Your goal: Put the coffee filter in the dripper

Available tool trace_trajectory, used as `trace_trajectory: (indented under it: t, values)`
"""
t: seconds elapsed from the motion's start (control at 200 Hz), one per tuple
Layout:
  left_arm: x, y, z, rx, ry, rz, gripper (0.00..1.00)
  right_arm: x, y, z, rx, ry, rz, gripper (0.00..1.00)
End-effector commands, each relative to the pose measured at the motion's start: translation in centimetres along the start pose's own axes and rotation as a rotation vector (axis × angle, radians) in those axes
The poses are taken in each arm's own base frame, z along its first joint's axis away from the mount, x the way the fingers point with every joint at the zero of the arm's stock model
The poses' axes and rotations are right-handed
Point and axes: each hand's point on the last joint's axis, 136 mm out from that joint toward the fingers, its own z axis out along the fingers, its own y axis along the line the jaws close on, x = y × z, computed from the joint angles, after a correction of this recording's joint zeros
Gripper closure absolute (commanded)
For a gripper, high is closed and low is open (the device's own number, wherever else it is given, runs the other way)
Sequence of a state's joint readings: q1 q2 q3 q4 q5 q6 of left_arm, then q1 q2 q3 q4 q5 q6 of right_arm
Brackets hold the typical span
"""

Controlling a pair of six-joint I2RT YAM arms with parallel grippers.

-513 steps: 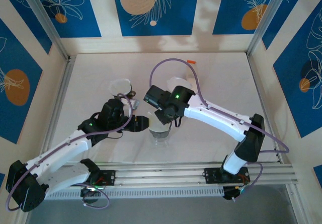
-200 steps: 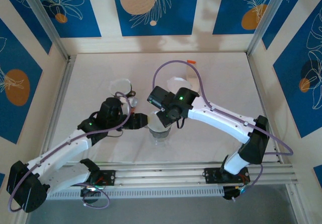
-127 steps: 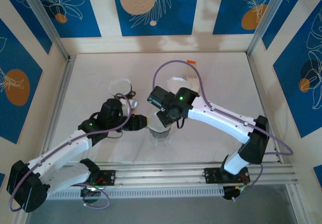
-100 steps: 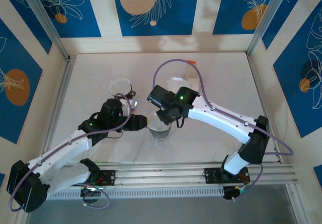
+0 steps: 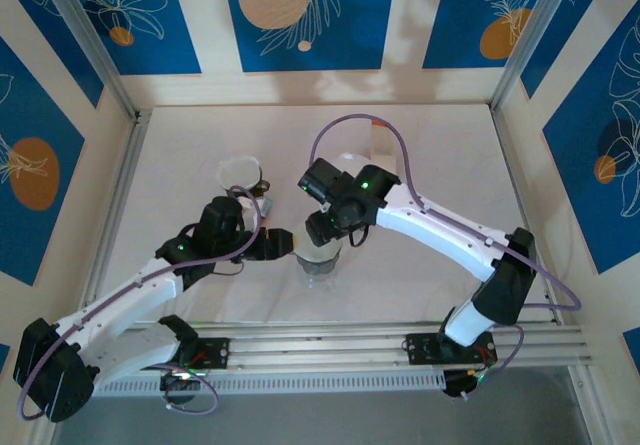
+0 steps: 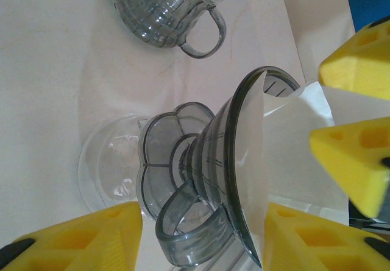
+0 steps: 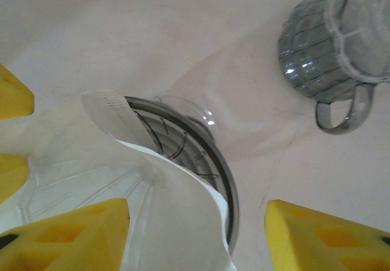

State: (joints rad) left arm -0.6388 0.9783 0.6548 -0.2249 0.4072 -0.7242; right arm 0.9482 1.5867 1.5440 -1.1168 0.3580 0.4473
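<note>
Right gripper (image 7: 198, 222): yellow fingers (image 7: 67, 234) spread wide, nothing pinched. It sits directly over the mouth of the dripper (image 6: 210, 155), one finger to each side. Coffee filter (image 7: 177, 198): below and between those fingers, apart from both, seated inside the dripper's cone. It is white paper folded to a cone and stands away from the inner wall on one side. A crimped seam tab stands above the rim on one side, and the upper edge sits proud of the rim. Left gripper (image 6: 201, 222): fingers likewise apart, straddling the dripper from its left side at the loop handle (image 6: 183, 234). A slim gap shows between one finger and the handle; contact on the other side cannot be told. Dripper: smoky grey transparent cone, ribbed inside, with a scalloped foot, standing upright on a clear glass vessel (image 6: 106, 170). The pair stands near the middle of the table (image 5: 200, 145), toward its near edge. Grey glass mug (image 7: 320, 45): ribbed, with a loop handle, on the table apart from the dripper. In the top view it lies to the left and farther back.
</note>
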Motion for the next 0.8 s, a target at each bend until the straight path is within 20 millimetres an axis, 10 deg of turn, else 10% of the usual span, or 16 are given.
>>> trace_trajectory:
  t: [0.0, 0.795]
  values:
    - [0.1, 0.6, 0.1, -0.008, 0.004, -0.001, 0.48, 0.7, 0.7, 1.4, -0.048, 0.050, 0.015, 0.38]
    - [0.3, 0.5, 0.5, 0.006, 0.012, -0.016, 0.48, 2.9, 0.3, 6.5, -0.024, 0.166, 0.017, 0.38]
